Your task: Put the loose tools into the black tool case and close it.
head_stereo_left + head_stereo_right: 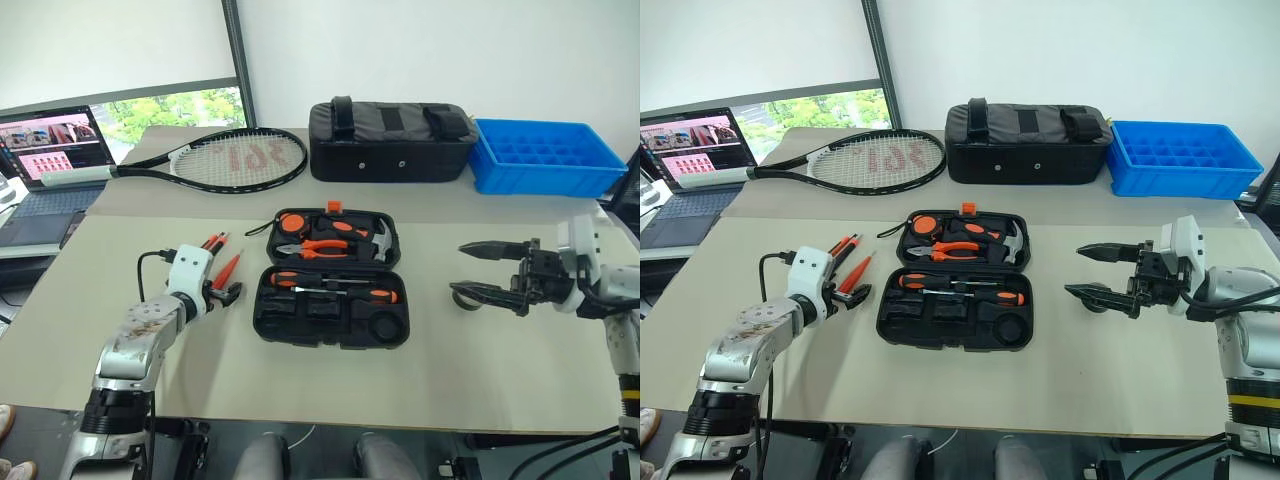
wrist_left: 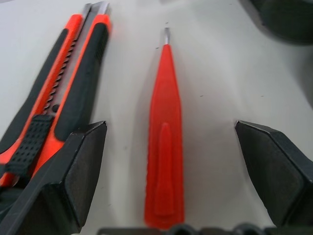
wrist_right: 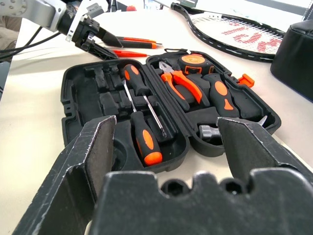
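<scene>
Your work surface is a pale beige table [image 1: 480, 370], its back strip a separate panel. Behind it: a white wall, a window [image 1: 180, 105] with green foliage at 11 o'clock, and a dark vertical post [image 1: 238, 60] beside it.

At table centre the black tool case [image 1: 332, 318] lies open flat, lid half toward 12 o'clock. Two screwdrivers [image 1: 335, 285] sit in slots of the near half; pliers [image 1: 325, 246], a tape measure [image 1: 293, 222] and a hammer [image 1: 382, 240] sit in the lid half. Its orange latch [image 1: 333, 206] is on the far edge.

At 9 o'clock of the case, on bare table, lie the utility knife [image 2: 63, 93] and the slim orange pointed tool [image 2: 165, 142], side by side and not touching.

Your left gripper [image 1: 228, 292] is low over these two, its fingers spread, the pointed tool between them; nothing pinched.

Your right gripper [image 1: 480, 270] hovers at 3 o'clock of the case, well apart from it, fingers spread and empty. A small dark round object sits on the table just under its lower finger; identity unclear.

Along the back strip: laptop [image 1: 50, 160] at 10 o'clock, tennis racket [image 1: 215, 160], black fabric bag [image 1: 390, 140], blue plastic tray [image 1: 545, 155] at 1 o'clock.
</scene>
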Motion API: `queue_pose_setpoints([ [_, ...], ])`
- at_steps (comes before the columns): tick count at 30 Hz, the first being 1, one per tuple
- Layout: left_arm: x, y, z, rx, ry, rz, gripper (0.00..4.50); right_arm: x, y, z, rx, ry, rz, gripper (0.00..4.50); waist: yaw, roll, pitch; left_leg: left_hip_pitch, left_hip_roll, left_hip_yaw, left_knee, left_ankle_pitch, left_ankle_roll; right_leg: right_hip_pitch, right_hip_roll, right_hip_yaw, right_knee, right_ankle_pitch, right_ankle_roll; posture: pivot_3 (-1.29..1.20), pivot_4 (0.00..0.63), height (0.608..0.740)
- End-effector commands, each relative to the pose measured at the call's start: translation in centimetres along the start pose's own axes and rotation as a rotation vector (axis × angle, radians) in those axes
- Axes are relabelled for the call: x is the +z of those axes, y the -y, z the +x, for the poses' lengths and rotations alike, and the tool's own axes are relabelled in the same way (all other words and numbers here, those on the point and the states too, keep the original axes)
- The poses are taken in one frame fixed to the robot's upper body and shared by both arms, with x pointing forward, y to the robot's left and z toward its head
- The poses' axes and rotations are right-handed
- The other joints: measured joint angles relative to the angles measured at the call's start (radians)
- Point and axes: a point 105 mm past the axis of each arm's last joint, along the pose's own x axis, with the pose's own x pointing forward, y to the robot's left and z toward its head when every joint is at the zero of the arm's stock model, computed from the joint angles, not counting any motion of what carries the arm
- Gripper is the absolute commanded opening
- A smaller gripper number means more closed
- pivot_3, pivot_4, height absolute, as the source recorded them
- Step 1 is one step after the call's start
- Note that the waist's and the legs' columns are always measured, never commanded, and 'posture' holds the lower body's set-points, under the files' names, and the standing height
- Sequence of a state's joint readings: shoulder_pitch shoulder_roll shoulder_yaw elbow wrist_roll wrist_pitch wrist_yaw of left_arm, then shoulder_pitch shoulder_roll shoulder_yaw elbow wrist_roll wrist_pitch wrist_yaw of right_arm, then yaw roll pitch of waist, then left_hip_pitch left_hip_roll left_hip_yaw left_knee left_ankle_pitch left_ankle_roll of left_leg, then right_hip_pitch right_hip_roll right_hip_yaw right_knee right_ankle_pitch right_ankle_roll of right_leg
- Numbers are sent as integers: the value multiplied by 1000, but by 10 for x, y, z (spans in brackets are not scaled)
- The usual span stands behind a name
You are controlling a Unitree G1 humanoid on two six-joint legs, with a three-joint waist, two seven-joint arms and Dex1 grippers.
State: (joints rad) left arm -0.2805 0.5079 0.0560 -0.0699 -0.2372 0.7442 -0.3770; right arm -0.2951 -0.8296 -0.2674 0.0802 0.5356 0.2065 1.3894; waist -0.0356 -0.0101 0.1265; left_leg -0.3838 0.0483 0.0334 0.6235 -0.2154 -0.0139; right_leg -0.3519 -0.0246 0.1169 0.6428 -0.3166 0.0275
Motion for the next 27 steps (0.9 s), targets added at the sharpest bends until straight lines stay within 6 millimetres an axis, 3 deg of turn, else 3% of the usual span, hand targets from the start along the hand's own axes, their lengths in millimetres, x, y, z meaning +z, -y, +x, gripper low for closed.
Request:
queue_pose_setpoints([
  [1, 4, 4, 4, -25, 3, 0, 4233, 19, 2, -8, -18, 36, -63, 3848, 0, 0, 0, 0, 0, 0, 0, 0, 0, 0, 0, 0, 0, 0, 0, 0, 150, 708],
  [3, 0, 5, 6, -26, -17, -22, 3695, 21, 1, -8, -15, 41, -64, 3860, 2, 0, 0, 0, 0, 0, 0, 0, 0, 0, 0, 0, 0, 0, 0, 0, 150, 708],
  [11, -5, -1, 7, -2, -25, -83, 659, 24, -2, -7, 9, 57, -62, 3860, 2, 0, 0, 0, 0, 0, 0, 0, 0, 0, 0, 0, 0, 0, 0, 0, 150, 708],
  [12, -4, -3, 6, 2, -15, -95, 460, 25, -2, -7, 12, 61, -64, 3860, 2, 0, 0, 0, 0, 0, 0, 0, 0, 0, 0, 0, 0, 0, 0, 0, 150, 708],
  [17, 25, -7, 0, -1, 130, -76, 470, 27, -2, -7, 25, 76, -61, 3860, 0, 0, 0, 0, 0, 0, 0, 0, 0, 0, 0, 0, 0, 0, 0, 0, 150, 708],
  [21, 55, 4, -11, -85, 289, -13, 470, 26, -4, -10, 56, 57, 9, 3860, 3, 1, 0, -1, 0, 0, 0, 0, 0, 0, 0, 0, -1, 0, 0, 0, 150, 708],
  [24, 73, 15, -18, -161, 371, 25, 470, 27, -4, -11, 62, 54, 32, 4484, 11, 2, -1, -2, 0, 0, 0, 0, 0, 0, -1, 0, -2, 0, 1, 0, 150, 708],
  [27, 85, 33, -26, -278, 418, 94, 470, 28, -5, -9, 65, 60, 19, 4484, 15, 2, -1, -2, 0, 0, 0, 0, 0, 0, 0, 0, -2, 0, 0, 0, 150, 708],
])
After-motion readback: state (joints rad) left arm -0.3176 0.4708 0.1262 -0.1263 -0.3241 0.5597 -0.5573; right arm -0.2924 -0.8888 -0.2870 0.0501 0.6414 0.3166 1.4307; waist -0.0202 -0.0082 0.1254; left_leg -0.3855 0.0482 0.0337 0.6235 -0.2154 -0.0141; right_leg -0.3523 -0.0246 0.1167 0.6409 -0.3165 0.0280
